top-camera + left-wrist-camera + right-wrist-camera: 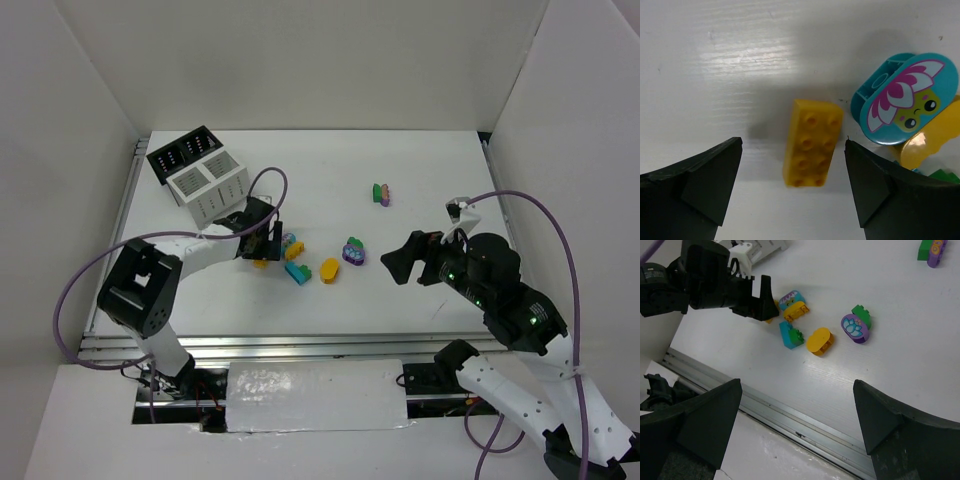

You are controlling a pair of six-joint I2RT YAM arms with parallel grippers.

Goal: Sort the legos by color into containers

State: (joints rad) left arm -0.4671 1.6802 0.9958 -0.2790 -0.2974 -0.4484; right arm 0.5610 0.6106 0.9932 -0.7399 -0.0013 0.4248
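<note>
So the left fingers [695, 185] are spread wide and empty, straddling a yellow brick [813, 143] that lies studs-up on the worktop [740, 60], not touching it. A teal flower lego [907, 97] sits just beside it. Meanwhile the right fingers [700, 425] gape wide too, holding nothing, and the containers [200, 172] sit at the far left.

White table [420, 190] with a metal rail [330, 346] along its near edge.
</note>
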